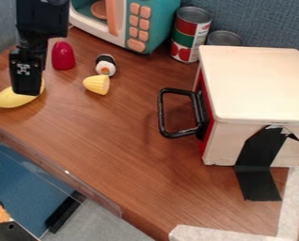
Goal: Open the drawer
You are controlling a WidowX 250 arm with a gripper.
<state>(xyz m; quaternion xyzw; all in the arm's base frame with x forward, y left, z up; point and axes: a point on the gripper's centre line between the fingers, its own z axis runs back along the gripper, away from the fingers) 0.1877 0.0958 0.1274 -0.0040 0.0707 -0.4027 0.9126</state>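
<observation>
Blue fabric panelling (259,19) rises behind a brown wood-grain tabletop (139,160). Over the upper left of the camera view hangs the end effector (27,85), pointing down; whether it is released or clenched cannot be told. Beside its lower end lies a yellow banana-shaped toy (11,100), with a rounded red toy (63,55) just to the right. Farther right are a toy sushi roll (106,66) and, just below it in the view, a yellow toy corn piece (97,84). A teal and white toy microwave (139,23) stands near the back, and next to it a food can (190,35) and another can (224,38).

Well apart from the end effector, across the tabletop to the right, is the drawer (203,110), its red front closed against a pale wooden box (259,89). Its black handle (162,113) juts toward the end effector's side. Black tape (259,176) runs from the box to the tabletop, near pale tape strips (293,200).
</observation>
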